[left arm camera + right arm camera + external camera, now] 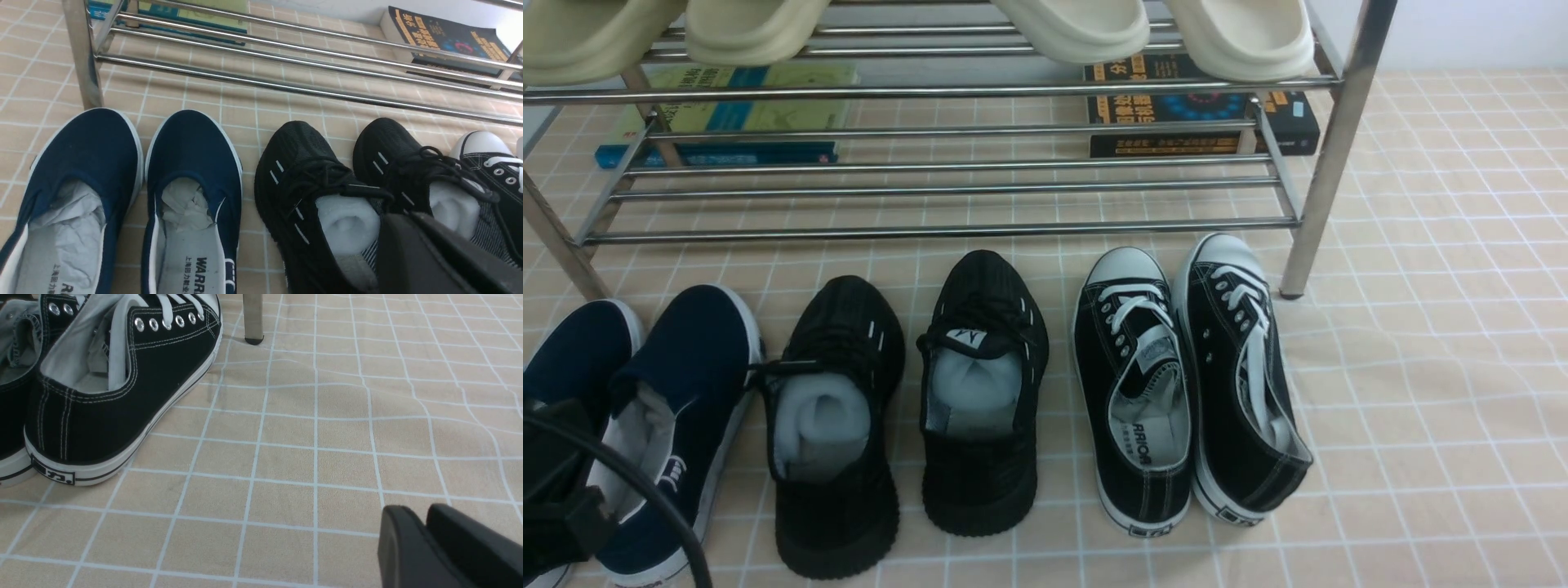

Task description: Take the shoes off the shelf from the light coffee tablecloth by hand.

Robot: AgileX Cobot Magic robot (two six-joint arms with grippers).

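The black knit sneakers with ribbed soles (pixel 980 482) stand before the steel-tube rack (pixel 947 233), seemingly already off it; next, the left fingers (pixel 402 216) (nearly closed, empty; right fingers (pixel 425 522) likewise) need withdrawing.

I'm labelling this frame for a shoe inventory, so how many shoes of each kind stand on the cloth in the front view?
Navy slip-ons: 2
All-black sneakers: 2
Black-and-white sneakers: 2
Total: 6
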